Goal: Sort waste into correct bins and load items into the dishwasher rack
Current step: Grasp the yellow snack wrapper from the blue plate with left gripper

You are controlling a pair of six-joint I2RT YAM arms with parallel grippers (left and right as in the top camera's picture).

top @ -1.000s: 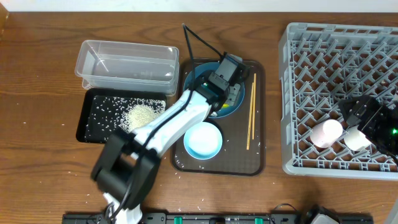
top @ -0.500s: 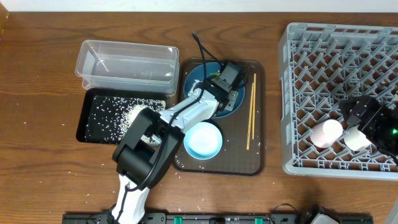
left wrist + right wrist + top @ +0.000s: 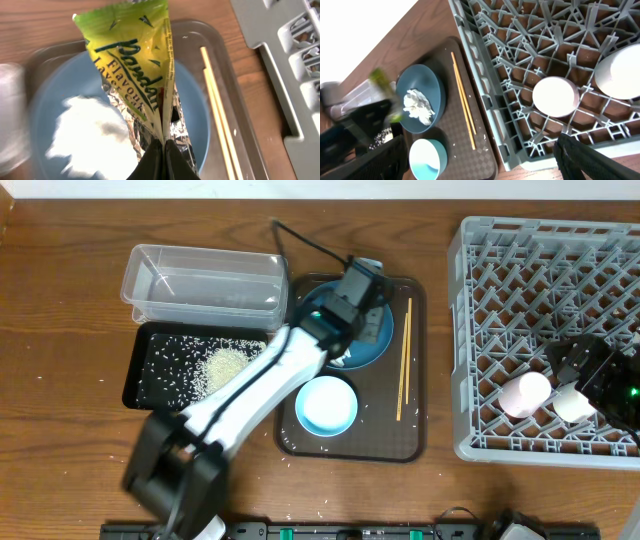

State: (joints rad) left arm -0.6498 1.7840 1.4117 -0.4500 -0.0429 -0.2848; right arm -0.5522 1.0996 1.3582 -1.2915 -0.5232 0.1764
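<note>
While the left gripper [image 3: 164,150] has its fingertips pinched tight on one edge of the snack wrapper [image 3: 132,55], the yellow-green packet with its foil lining is held up off the blue dish [image 3: 197,115], right over it. The crumpled tissue [image 3: 92,130] lies inside that dish, on the side away from the chopsticks [image 3: 217,110]. The dish sits on the brown serving tray [image 3: 410,435], with the small white bowl [image 3: 326,404] just beside it on the same tray and the chopsticks lying along the tray's rack-side edge. Off to the other side, the black tray [image 3: 140,365] has a pile of rice [image 3: 225,365] plus loose grains in it, and the clear tub [image 3: 205,280] sits right next to it. Over at the dishwasher rack [image 3: 540,280], the right gripper [image 3: 575,365] hovers with its fingers spread wide and nothing between them, above the pink cup [image 3: 556,95] and the white cup [image 3: 622,75], both standing in the rack side by side.
</note>
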